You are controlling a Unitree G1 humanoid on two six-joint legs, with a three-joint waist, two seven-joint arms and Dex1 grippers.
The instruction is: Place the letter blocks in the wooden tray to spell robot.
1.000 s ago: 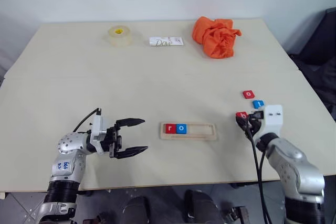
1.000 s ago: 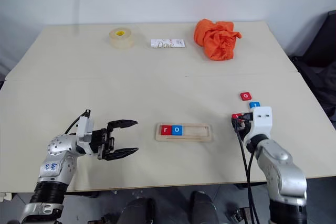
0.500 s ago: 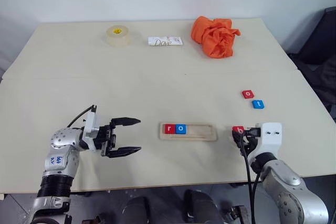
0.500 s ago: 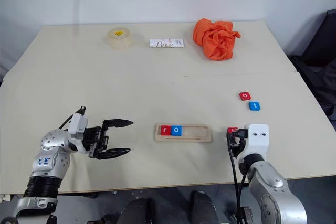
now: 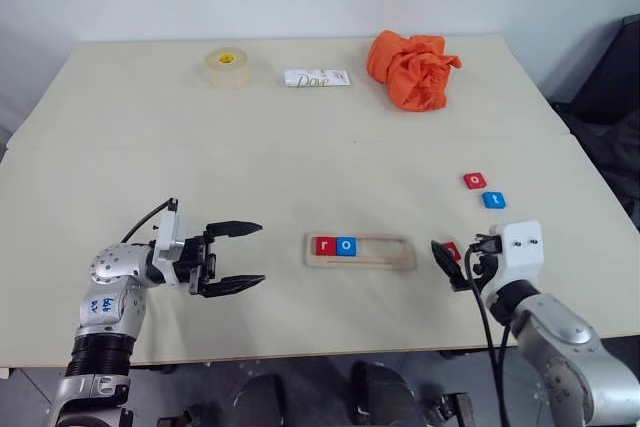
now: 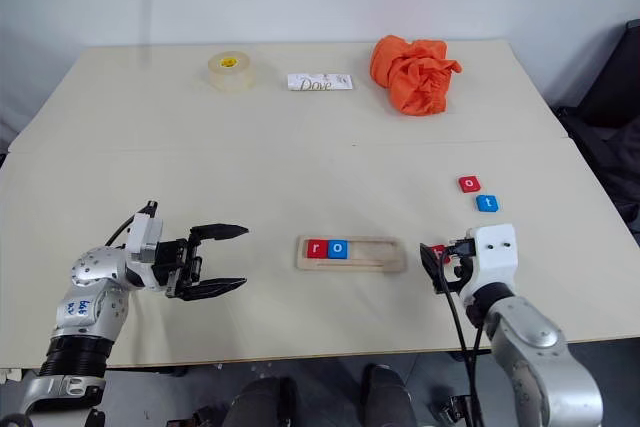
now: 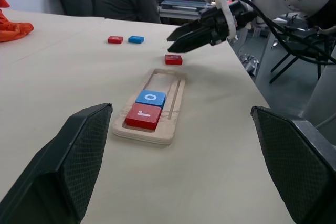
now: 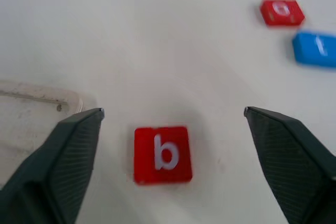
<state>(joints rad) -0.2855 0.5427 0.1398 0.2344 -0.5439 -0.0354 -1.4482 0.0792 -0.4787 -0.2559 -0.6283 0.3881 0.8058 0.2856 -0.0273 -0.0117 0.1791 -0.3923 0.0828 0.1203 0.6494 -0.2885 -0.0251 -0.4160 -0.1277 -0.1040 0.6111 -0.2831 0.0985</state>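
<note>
The red square tile marked b (image 8: 162, 155) was seen lying free on the pale table (image 5: 300, 147), just right of the long pale wooden tray (image 5: 380, 251), between the spread fingers of the right gripper (image 8: 173, 124); the red r tile (image 5: 325, 245) and blue o tile (image 5: 346, 245) were seated at the tray's left end, and the left gripper (image 5: 235, 257) was held released, nothing grasped
</note>
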